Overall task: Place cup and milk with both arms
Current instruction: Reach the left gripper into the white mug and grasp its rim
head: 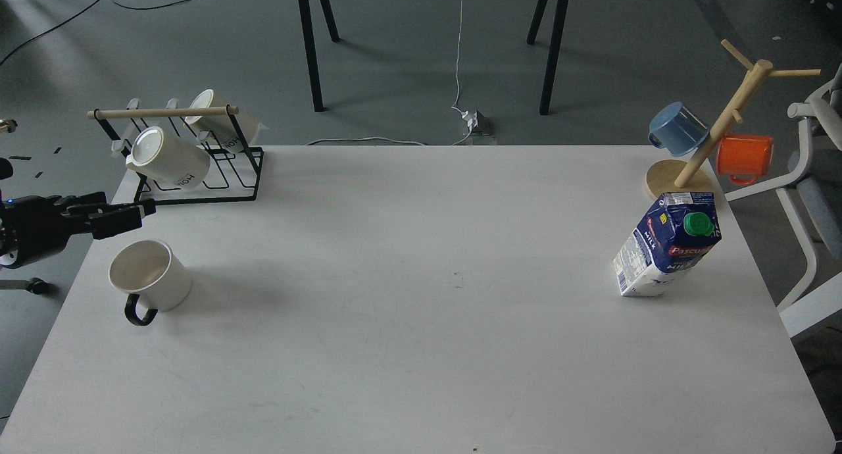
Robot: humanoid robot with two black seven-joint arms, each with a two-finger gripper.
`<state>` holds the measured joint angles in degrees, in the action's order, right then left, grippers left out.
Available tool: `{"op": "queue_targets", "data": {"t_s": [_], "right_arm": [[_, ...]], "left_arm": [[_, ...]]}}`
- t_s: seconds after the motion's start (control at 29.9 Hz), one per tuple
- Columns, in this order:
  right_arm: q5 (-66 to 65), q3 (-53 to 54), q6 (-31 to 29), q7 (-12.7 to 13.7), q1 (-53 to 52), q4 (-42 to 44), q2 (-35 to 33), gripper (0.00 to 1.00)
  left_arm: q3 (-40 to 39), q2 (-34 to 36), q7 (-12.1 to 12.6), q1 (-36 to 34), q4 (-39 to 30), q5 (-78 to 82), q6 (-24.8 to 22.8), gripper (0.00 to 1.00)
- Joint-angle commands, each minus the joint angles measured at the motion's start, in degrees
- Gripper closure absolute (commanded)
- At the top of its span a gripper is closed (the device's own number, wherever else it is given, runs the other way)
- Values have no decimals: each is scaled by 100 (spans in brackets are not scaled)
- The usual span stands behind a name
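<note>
Currently ungrasped: white ceramic mug with black loop handle at lower left, blue-white gable-top milk carton at right. Left gripper above mug, finger state indiscernible. Right gripper absent. Both placements pending.

Only the left arm showed in the head view. It came in low from the left edge, its thick black body lying roughly level and pointing toward the right. A small blue light glowed on its housing near the edge. At its far end the left gripper reached out horizontally, its dark fingers stacked close together; seen side-on, whether any gap lay between them could not be told. Nothing was held between them. The right arm did not appear anywhere.
</note>
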<state>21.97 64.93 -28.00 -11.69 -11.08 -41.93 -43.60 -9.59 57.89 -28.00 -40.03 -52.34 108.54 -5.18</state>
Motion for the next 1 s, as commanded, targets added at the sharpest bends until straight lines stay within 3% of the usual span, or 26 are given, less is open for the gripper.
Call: {"op": "queue_targets", "data": {"t_s": [0.0,0.4,0.97], "right_arm": [[0,-7,0,-8,9,1,0,0],[0,2,0,-8,88,-8,35,0],[0,10,0,-8,185,-8,35,0]], "left_arm": [[194,12,0,22,14,9,8,0],[537,-102,0,22,672,317,8,0],[572,-954,0,31,1630,299,8,0]]}}
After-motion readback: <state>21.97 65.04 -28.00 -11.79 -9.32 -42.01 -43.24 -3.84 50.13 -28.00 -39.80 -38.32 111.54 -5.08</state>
